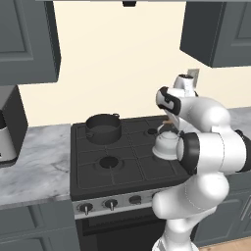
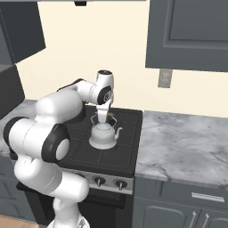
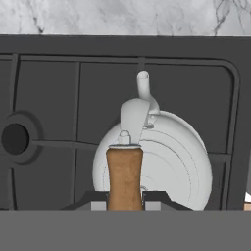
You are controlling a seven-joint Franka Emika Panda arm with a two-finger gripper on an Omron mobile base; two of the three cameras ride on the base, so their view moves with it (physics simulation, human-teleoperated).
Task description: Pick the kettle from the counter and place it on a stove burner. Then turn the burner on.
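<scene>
The gripper (image 3: 124,198) pinches the kettle (image 2: 103,134) by its wooden handle (image 3: 124,177), over the stove's (image 1: 88,171) front right grate, spout toward the counter (image 2: 187,142). It seems to rest there, though contact is hard to judge. Placing is nearly done; next comes release, then reaching the knobs (image 2: 99,181) below.

Dark pot (image 1: 103,128) on stove's back-left grate (image 1: 93,142)
</scene>
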